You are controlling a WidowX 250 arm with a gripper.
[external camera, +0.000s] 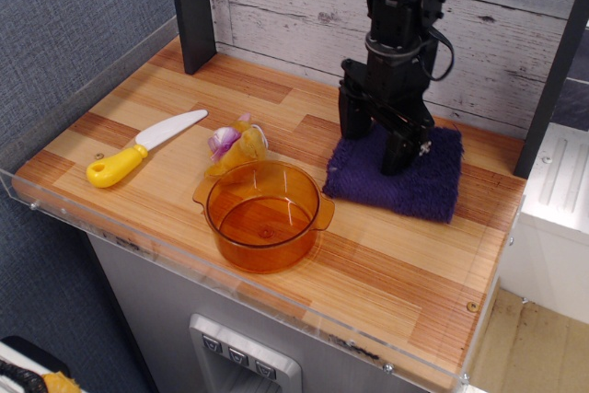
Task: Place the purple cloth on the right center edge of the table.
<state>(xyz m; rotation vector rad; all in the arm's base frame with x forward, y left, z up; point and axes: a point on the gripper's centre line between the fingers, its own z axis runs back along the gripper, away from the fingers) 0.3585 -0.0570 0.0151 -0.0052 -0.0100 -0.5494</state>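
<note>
Gripper pressing the purple cloth toward the table's right side

The gripper (380, 146) stands upright with its fingers spread wide, both tips planted on the purple cloth (398, 175), apparently pinning it flat so it can be dragged rather than lifted; whether any fabric is pinched cannot be told. The cloth lies flat on the table (396, 255), right of centre and nearer the back wall, short of the right edge. The orange pot (263, 214), plush toy (236, 143) and yellow-handled knife (143, 147) sit apart, to the left.
</note>
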